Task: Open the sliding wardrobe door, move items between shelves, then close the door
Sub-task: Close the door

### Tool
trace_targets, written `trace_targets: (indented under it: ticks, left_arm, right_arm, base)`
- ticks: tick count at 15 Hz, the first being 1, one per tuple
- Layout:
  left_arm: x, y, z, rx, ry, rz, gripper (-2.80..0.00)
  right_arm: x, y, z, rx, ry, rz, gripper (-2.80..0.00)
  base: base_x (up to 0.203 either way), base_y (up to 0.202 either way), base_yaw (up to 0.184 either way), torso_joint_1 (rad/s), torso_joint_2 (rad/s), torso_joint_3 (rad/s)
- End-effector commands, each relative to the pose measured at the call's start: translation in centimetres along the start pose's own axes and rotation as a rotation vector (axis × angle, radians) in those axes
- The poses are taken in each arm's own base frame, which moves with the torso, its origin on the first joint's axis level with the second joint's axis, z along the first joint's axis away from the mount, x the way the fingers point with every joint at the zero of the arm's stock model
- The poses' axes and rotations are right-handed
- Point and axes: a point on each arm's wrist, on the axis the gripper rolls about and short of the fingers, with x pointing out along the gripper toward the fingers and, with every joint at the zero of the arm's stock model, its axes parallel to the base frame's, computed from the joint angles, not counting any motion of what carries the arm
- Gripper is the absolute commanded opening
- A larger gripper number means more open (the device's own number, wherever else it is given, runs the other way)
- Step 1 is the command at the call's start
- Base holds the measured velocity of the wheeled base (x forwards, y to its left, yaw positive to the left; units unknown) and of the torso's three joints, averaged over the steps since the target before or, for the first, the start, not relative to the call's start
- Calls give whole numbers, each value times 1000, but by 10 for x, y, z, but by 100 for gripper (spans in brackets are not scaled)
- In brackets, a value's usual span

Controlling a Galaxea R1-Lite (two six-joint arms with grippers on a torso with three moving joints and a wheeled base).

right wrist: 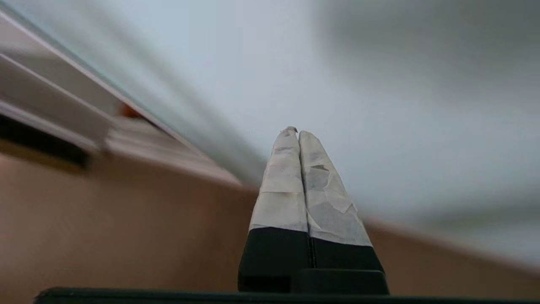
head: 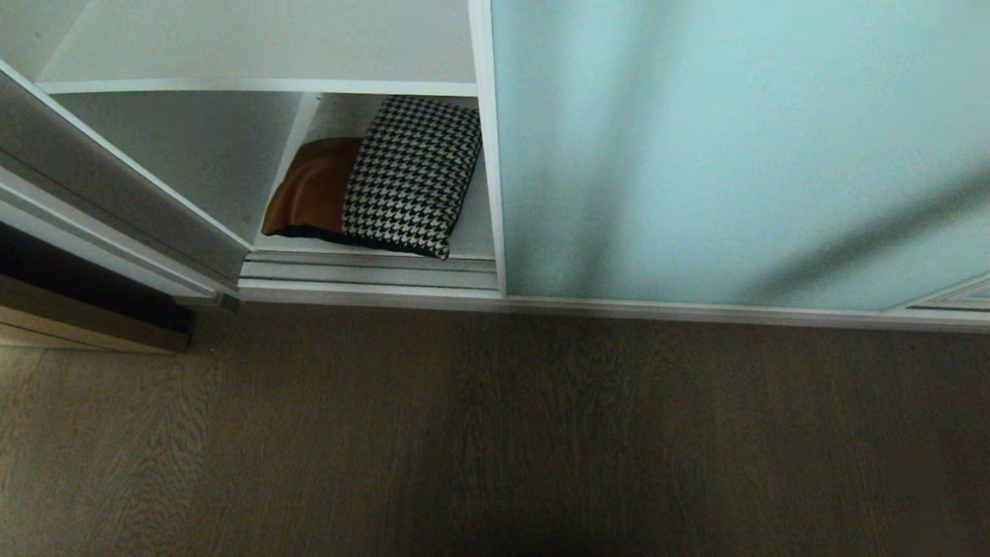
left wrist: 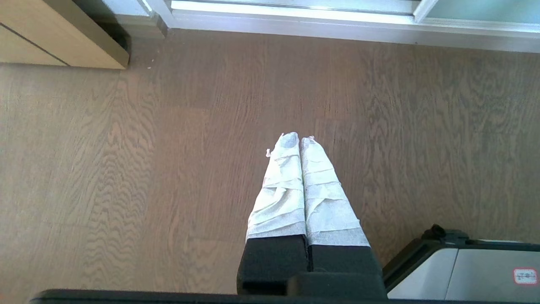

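No text, number or brand can be read in any view. The only sign of print is a small white label (left wrist: pixel 525 276) with a red border, at about four o'clock in the left wrist view, on the robot base (left wrist: pixel 464 274); its red marks are too small to make out.

This looks like a bedroom or dressing corner of a home. A built-in wardrobe stands on a wood-grain floor (head: pixel 495 433), with a frosted aqua sliding door (head: pixel 735 155) on floor tracks and white shelves (head: pixel 255 85) inside. A cushion (head: pixel 379 178), part tan, part houndstooth, lies on the bottom board. A light wooden door (left wrist: pixel 50 38) stands beside the wardrobe.
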Motion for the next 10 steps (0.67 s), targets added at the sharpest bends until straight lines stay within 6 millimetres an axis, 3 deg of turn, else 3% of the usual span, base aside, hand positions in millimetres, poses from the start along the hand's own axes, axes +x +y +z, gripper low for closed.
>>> trace_targets:
  ticks: [1, 4, 10]
  left_arm:
    - [0, 0, 0, 0, 2, 1, -280]
    - [0, 0, 0, 0, 3, 1, -280]
    - [0, 0, 0, 0, 3, 1, -280]
  right_arm:
    - [-75, -11, -2, -8, -24, -15, -280]
    - [-141, -1, -48, 2, 23, -50, -280]
    - [-192, 6, -172, -32, 131, -122, -280]
  base:
    - [0, 0, 0, 0, 0, 0]
    - [0, 0, 0, 0, 0, 0]
    - [0, 0, 0, 0, 0, 0]
